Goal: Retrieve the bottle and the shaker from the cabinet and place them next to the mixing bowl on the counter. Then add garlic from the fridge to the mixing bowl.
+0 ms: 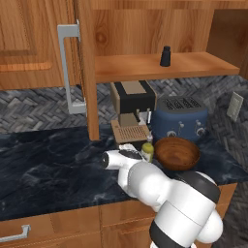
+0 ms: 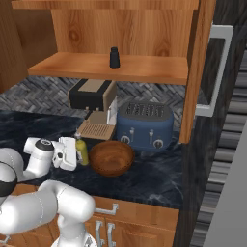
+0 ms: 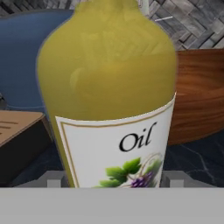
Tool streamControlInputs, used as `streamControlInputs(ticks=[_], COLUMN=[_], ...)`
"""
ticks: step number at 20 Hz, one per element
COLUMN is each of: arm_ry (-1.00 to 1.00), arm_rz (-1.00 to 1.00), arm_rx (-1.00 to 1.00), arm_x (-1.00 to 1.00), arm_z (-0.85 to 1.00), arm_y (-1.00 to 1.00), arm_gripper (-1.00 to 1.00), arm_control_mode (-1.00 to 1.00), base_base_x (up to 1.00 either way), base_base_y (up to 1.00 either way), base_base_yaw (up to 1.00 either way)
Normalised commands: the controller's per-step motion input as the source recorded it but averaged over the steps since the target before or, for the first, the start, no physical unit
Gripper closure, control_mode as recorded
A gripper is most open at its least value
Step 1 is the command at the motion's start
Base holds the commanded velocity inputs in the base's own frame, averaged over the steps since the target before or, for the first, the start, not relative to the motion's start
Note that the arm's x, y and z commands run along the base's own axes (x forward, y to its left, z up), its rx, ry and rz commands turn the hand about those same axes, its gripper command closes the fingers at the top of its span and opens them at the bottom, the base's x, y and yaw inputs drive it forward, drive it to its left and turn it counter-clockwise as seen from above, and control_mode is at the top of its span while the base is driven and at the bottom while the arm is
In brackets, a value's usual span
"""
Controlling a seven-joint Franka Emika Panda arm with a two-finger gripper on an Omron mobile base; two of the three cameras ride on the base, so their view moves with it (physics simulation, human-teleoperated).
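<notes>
My gripper (image 2: 76, 153) is clamped around the oil bottle (image 2: 81, 150), one finger on each side. The bottle stands upright at left of centre in the right base view, just beside the wooden bowl (image 2: 111, 157). The dark shaker (image 2: 114, 57) sits on the cabinet shelf (image 2: 144, 70), upper centre.

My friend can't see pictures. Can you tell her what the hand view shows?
A yellow oil bottle stands very close, between the gripper tips, its white label reading "Oil" above grapes. Behind it are the wooden mixing bowl, a blue toaster and the dark counter.
</notes>
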Motion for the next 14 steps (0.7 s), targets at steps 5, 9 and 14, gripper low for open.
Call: streamControlInputs(ticks=[5,9,14], arm_ry=[0.00,0.00,0.00], arm_rz=[0.00,0.00,0.00], arm_rx=[0.00,0.00,0.00], arm_x=[0.00,0.00,0.00], arm_z=[0.00,0.00,0.00], arm_y=[0.01,0.00,0.00], arm_gripper=[-1.00,-1.00,-1.00], arm_control_mode=[-1.00,-1.00,-1.00], base_base_x=[0.00,0.00,0.00], base_base_y=[0.00,0.00,0.00], base_base_yaw=[0.00,0.00,0.00])
